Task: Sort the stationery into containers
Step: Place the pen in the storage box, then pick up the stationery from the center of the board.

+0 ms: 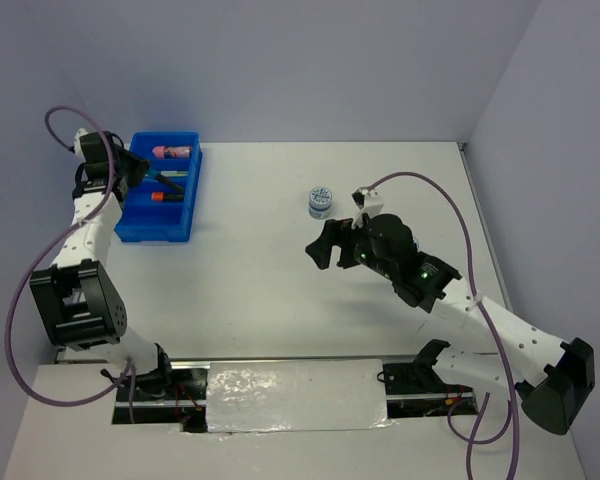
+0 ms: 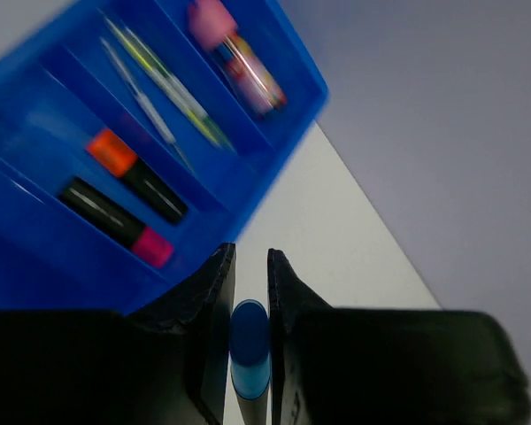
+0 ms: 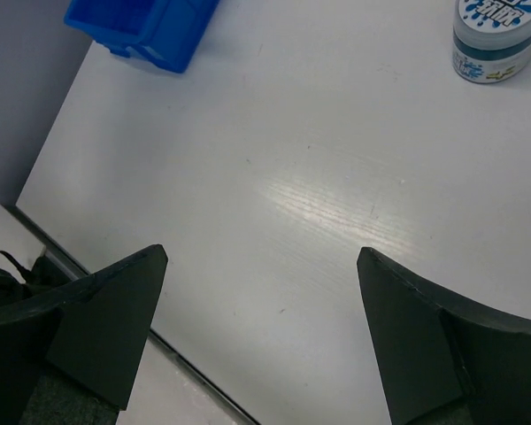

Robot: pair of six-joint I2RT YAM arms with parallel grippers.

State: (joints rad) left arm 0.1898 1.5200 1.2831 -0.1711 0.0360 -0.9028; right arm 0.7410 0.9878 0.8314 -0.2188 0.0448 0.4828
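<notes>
Blue tray (image 1: 155, 235) is mostly loaded. My left gripper (image 2: 250, 283) is clamped on a blue-capped marker (image 2: 250, 345). My right gripper (image 3: 262, 255) gapes empty, patterned jar (image 3: 496, 40) at its 1 o'clock.

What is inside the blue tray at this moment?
The blue tray holds a pink cylinder, thin pens, an orange-capped marker and a pink-capped marker. Part of it is covered by the left arm from above and cut off in the wrist view.
</notes>
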